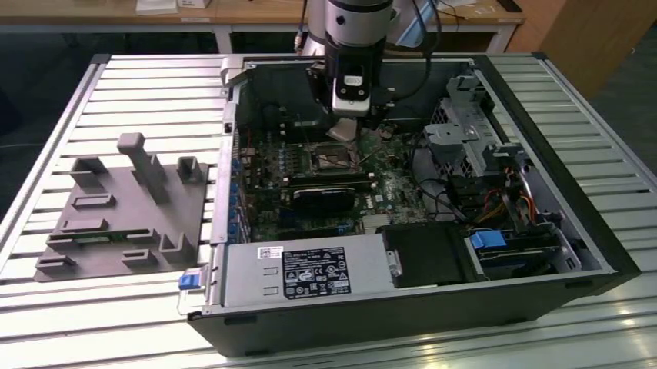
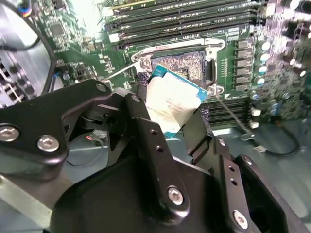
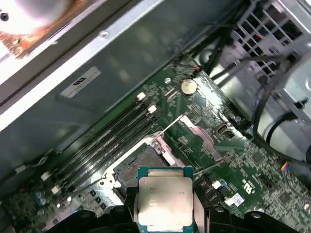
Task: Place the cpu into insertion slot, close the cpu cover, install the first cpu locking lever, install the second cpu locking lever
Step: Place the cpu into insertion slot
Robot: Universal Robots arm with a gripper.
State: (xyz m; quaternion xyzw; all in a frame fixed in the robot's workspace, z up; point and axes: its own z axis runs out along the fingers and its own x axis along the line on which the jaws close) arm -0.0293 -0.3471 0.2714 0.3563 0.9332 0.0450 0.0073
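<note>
My gripper [image 1: 345,123] hangs inside the open computer case, shut on the cpu [image 1: 343,131]. In both wrist views the cpu [image 2: 171,104] [image 3: 165,200] is a flat silvery square with a blue-green rim, pinched at its two sides by the black fingers [image 2: 144,112] [image 3: 127,209]. It is tilted and held clear above the bare insertion slot [image 2: 180,62] [image 3: 139,164] [image 1: 331,157]. The cpu cover [image 3: 195,132] lies swung open beside the slot. Two thin locking levers [image 2: 116,73] [image 2: 234,116] stick out free on either side of the slot.
Memory slots [image 2: 184,19] run along one side of the socket. A drive cage [image 1: 475,138] and cables [image 1: 451,204] fill the case at the exterior view's right, and a power supply [image 1: 298,269] sits at the front. A grey fixture plate [image 1: 123,215] lies on the slatted table.
</note>
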